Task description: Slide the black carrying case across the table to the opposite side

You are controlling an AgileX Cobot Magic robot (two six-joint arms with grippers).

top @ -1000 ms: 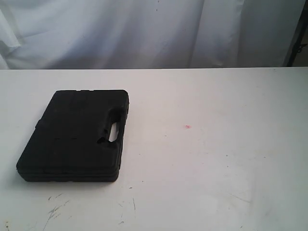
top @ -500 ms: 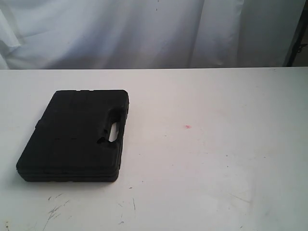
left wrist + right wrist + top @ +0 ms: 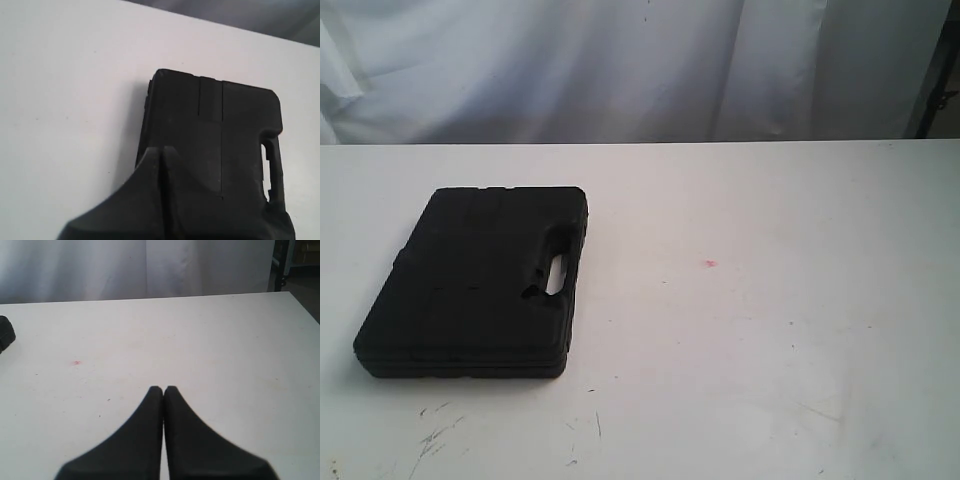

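The black carrying case (image 3: 480, 280) lies flat on the left half of the white table (image 3: 770, 330), its handle slot (image 3: 555, 274) facing the middle. Neither arm shows in the exterior view. In the left wrist view my left gripper (image 3: 161, 151) is shut, fingertips together, held above the case (image 3: 225, 135) near one long edge; it does not touch the case. My right gripper (image 3: 163, 389) is shut with nothing in it, above bare table, and one corner of the case (image 3: 5, 332) shows at that view's edge.
A tiny red spot (image 3: 710, 263) marks the tabletop right of the case. Dark scuffs (image 3: 435, 435) lie near the front edge. A white curtain (image 3: 620, 60) hangs behind the table's far edge.
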